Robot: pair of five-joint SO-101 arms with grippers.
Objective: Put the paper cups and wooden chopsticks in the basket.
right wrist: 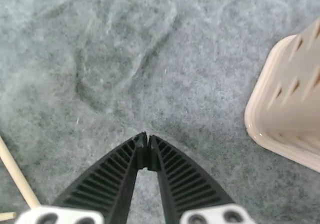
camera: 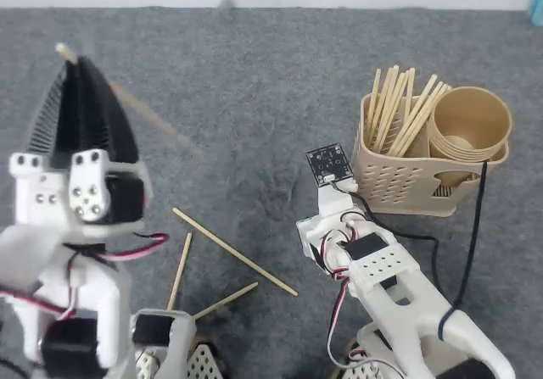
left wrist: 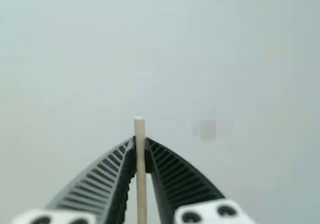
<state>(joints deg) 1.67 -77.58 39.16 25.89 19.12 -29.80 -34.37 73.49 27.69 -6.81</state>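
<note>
Wooden chopstick (left wrist: 140,184) pinched in left tool (left wrist: 140,144); right tool (right wrist: 148,138) closed, empty.

1. The mat (camera: 254,82) is a mottled mid-grey.
2. Far right, the basket (camera: 399,184) is beige, with rows of small dark slots in its wall.
3. The paper cups (camera: 471,120) are kraft tan.
4. The loose chopsticks (camera: 233,252) are pale wood; the held chopstick (left wrist: 140,184) is cream.
5. The left gripper (left wrist: 140,143) and right gripper (right wrist: 147,138) are ribbed black on white mounts.
6. The wires (camera: 338,307) are red, white and black.

White plastic arms (camera: 399,281) carry black ribbed pincers (right wrist: 146,136) and red and black cables (camera: 140,245).
</note>
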